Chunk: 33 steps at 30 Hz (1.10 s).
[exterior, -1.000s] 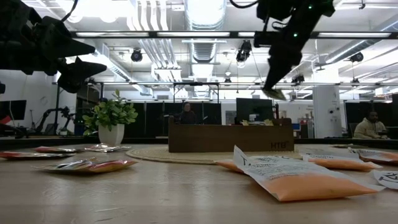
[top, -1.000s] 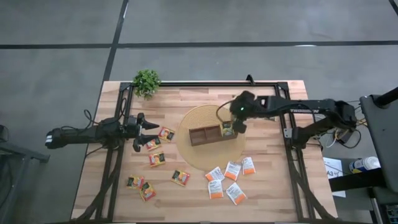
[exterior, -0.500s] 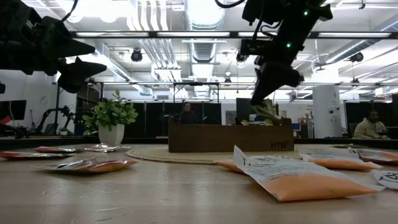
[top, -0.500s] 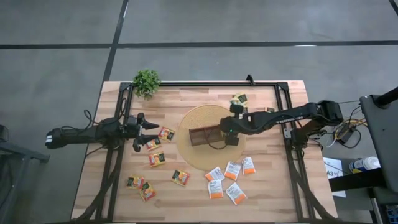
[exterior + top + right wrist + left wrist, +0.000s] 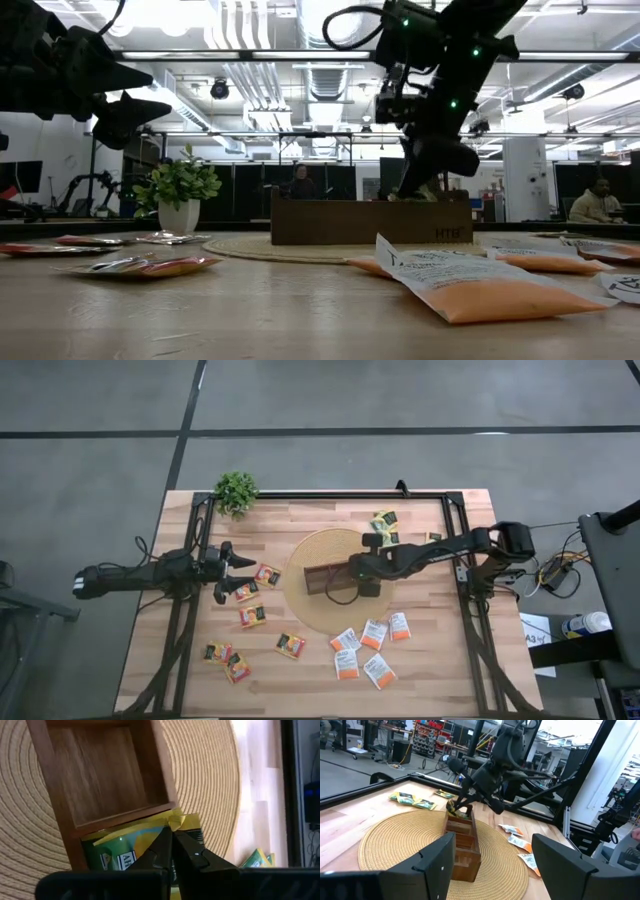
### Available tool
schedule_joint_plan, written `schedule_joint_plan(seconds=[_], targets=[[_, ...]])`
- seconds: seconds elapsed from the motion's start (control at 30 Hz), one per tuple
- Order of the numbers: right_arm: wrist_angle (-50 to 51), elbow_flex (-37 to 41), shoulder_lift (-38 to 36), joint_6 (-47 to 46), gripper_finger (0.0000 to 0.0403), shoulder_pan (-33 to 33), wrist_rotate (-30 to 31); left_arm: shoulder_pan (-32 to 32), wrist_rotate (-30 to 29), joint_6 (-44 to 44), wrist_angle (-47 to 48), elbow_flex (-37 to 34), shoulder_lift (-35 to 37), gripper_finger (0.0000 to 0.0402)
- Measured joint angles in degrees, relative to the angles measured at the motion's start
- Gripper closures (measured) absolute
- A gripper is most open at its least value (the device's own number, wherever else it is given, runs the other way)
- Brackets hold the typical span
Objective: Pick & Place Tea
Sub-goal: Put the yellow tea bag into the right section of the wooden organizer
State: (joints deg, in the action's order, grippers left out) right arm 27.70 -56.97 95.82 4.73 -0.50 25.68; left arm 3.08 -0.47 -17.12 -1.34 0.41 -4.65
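A long dark-brown wooden box [image 5: 325, 575] lies on a round woven mat [image 5: 310, 550] at the table's middle. My right gripper [image 5: 352, 572] reaches down over the box's right end, shut on a green-yellow tea sachet [image 5: 125, 852]. The sachet sits tilted in the end compartment, beside an empty compartment [image 5: 105, 770]. My left gripper [image 5: 243, 575] hovers open and level at the table's left, among yellow-red-black sachets [image 5: 252, 615]. My right gripper pinches the green-yellow sachet by its upper edge [image 5: 175, 820] between its two fingers [image 5: 461, 806]. The fingers slant down from the table's right side. The sachet hangs tilted below them, its lower part inside the box's right-end compartment [image 5: 460, 820].
White-orange sachets [image 5: 370, 645] lie in front of the mat's right half. Three green-yellow sachets [image 5: 385, 520] lie at the far right. More yellow-red-black sachets [image 5: 226, 660] lie front left. A potted plant [image 5: 236, 490] stands at the far left corner. A black frame [image 5: 460, 560] borders the table.
My right gripper has come down and toward the table's left and near edge, rolling a little, from above the mat's far right to the box's right end. The sachet it carries has gone from hanging well above the box to dipping into the end compartment.
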Motion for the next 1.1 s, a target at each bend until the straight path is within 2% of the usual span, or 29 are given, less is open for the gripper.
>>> schedule_joint_plan(seconds=[0.17,0.3,0.43,0.8,1.1], targets=[[0.62,0.0,0.25,0.42,0.0394,-0.06,-0.26,-0.01,0.0,0.0,0.0,-0.01,0.0,0.0145],[1.06,0.0,-0.44,0.58,0.0386,-0.37,-3.37,0.0,0.0,-0.02,0.02,-0.01,-0.02,0.0145],[1.69,0.0,-0.62,0.41,0.035,-0.53,-3.82,0.02,0.0,0.0,0.02,0.0,-0.01,0.0145],[3.05,-0.08,-1.93,-0.54,0.0221,-0.69,-3.71,0.01,0.0,0.0,0.02,-0.01,0.0,0.0145],[7.4,-2.83,-6.01,-0.26,0.0181,-0.64,-2.96,0.02,0.02,0.0,0.02,-0.01,-0.02,0.0145]])
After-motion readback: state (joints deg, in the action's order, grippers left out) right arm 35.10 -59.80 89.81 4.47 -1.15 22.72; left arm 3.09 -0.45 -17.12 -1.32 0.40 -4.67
